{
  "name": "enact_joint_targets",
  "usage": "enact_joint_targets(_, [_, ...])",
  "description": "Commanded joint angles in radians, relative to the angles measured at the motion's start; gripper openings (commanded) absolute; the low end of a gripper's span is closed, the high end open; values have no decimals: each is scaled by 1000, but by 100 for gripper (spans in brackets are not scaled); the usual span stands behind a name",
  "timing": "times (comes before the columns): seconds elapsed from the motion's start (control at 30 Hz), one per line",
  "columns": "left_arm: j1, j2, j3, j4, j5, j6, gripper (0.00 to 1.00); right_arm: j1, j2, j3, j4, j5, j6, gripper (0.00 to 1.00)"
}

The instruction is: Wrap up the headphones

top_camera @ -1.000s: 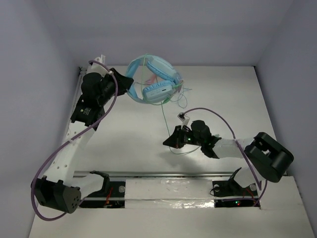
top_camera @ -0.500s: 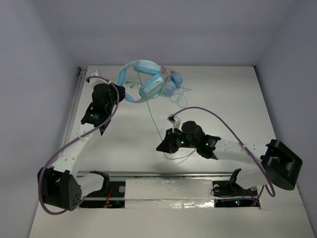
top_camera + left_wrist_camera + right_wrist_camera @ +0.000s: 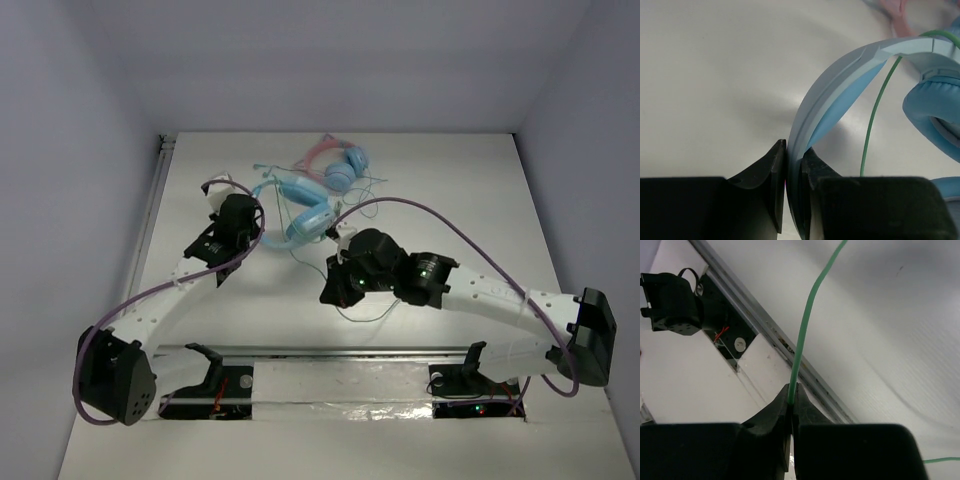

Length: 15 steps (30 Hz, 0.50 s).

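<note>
The light-blue headphones [image 3: 300,212] are held near the table's middle left, with the thin green cable [image 3: 352,314] trailing toward the front. My left gripper [image 3: 257,226] is shut on the wide blue headband [image 3: 840,80]; one padded cup [image 3: 935,117] shows at the right of the left wrist view, and the cable [image 3: 872,120] runs past the band. My right gripper [image 3: 328,293] is shut on the green cable [image 3: 805,335], which rises straight out from between its fingertips [image 3: 800,401].
A smaller pair of headphones with a pink headband and blue cups [image 3: 338,166] lies at the back of the table. The metal rail [image 3: 330,351] runs along the front edge, also in the right wrist view [image 3: 790,350]. White walls close the table's sides.
My left gripper has brought the headphones down and toward the middle, away from the pink pair. My right arm has reached further left with the cable.
</note>
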Motion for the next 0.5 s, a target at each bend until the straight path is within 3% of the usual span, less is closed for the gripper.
enact_joint_targets(0.0, [-75,-70,39,-89,-11,20,0,7,28,140,-197,83,-115,0])
enact_joint_targets(0.2, [-159,-41,92,-259,75,149,0,7,83,277,-331,161,-206,0])
enact_joint_targets(0.33, [-178,2,123,-313,181,230,0,7,111,352,-418,252,-247,0])
enact_joint_targets(0.47, [-187,-10,138,-334,189,312,0,7,110,392,-455,382,-257,0])
